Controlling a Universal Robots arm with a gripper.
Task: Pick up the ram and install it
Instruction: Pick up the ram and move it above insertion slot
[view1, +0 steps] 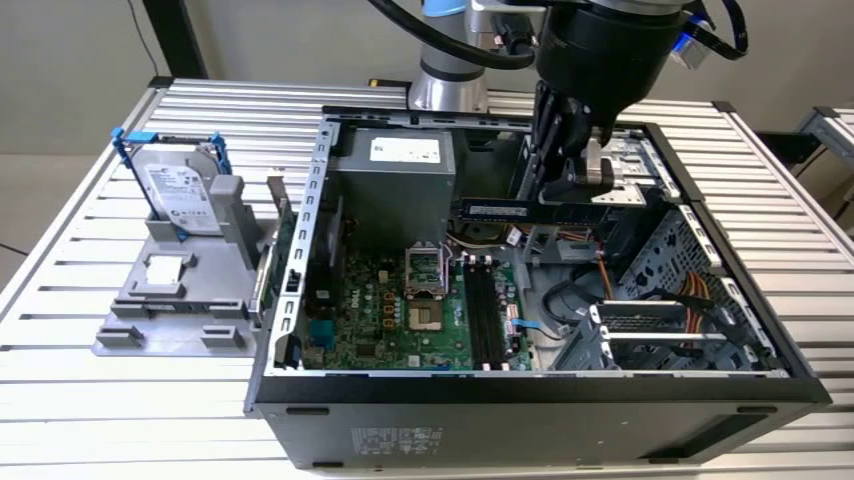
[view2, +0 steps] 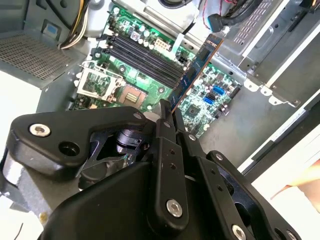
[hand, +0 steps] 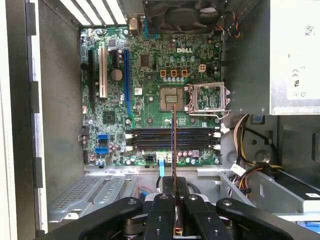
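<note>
Exterior view, upper centre: hand (view1: 561, 205) clamped near the ram's (view1: 501, 209) middle; probably light, stiff, fragile, best held by edges.

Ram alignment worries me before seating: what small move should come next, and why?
Probably turn the wrist until the ram runs along the memory slots: the gripper holds it above the motherboard, crosswise to those empty slots.
</note>
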